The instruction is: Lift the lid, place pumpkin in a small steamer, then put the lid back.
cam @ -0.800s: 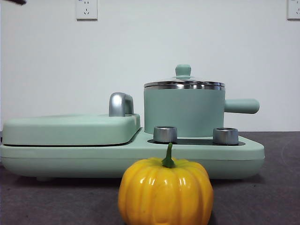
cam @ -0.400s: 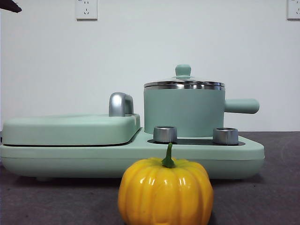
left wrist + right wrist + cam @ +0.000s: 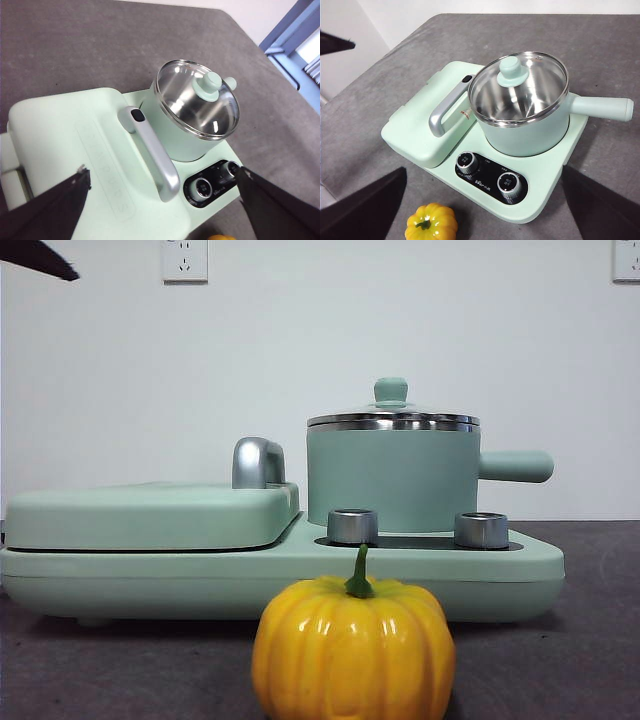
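Observation:
The yellow-orange pumpkin (image 3: 352, 655) with a green stem stands on the grey table in front of the appliance, also seen at the pumpkin (image 3: 431, 222). Behind it the mint-green small steamer (image 3: 390, 480) sits on the appliance's right side, its stubby handle pointing right. The lid (image 3: 392, 420) with its mint knob rests on the steamer (image 3: 525, 135); the lid (image 3: 197, 102) and lid (image 3: 517, 90) show from above. My left gripper (image 3: 162, 172) hovers open above the appliance's flat side. My right gripper (image 3: 482, 171) hangs open high above the dials. Neither touches anything.
A wide flat mint cover (image 3: 150, 515) with a chrome handle (image 3: 258, 462) fills the appliance's left side. Two steel dials (image 3: 352, 526) stand in front of the steamer. A black arm tip (image 3: 40, 258) shows at the top left corner.
The black arm tip at the top left corner has come further into the front view. The pumpkin, lid and steamer have not moved.

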Controlling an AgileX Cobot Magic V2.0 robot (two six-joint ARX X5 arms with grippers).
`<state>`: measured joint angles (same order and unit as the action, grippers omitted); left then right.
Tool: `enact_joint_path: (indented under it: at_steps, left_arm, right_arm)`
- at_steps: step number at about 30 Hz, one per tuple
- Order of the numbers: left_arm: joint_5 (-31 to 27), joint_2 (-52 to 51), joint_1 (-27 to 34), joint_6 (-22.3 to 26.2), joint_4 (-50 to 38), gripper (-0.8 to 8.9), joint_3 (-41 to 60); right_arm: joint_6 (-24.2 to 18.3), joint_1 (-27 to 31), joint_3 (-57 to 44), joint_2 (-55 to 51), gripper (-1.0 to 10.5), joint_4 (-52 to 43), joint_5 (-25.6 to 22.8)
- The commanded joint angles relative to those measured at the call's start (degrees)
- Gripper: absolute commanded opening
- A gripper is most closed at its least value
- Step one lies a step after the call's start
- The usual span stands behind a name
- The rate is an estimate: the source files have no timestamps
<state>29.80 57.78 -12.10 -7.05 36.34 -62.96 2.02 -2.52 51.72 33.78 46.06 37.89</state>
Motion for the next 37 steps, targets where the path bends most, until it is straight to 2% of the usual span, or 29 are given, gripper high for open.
enact_joint_path:
  at_steps: [1,12,21,25,37]
  left_arm:
    - [0.2,4.3,-0.5,4.1,0.5,4.69,-5.3]
    - [0.2,22.6,-4.8,4.9,3.4,4.68,-25.6]
    - [0.2,34.9,-10.8,5.1,4.2,4.68,-35.7]
    - [-0.5,39.5,-13.8,6.7,6.0,4.68,-39.1]
    - [-13.2,47.6,-24.0,12.9,5.6,4.63,-42.6]
  right_arm:
    - [0.8,0.0,0.9,0.2,4.9,-0.4,0.3]
    - [0.8,0.0,0.9,0.2,4.9,-0.6,0.3]
    - [0.8,0.0,0.9,0.2,4.9,-0.6,0.3]
    - [0.8,0.0,0.9,0.2,4.9,-0.6,0.3]
    - [0.8,0.0,0.9,0.2,4.9,-0.6,0.2]
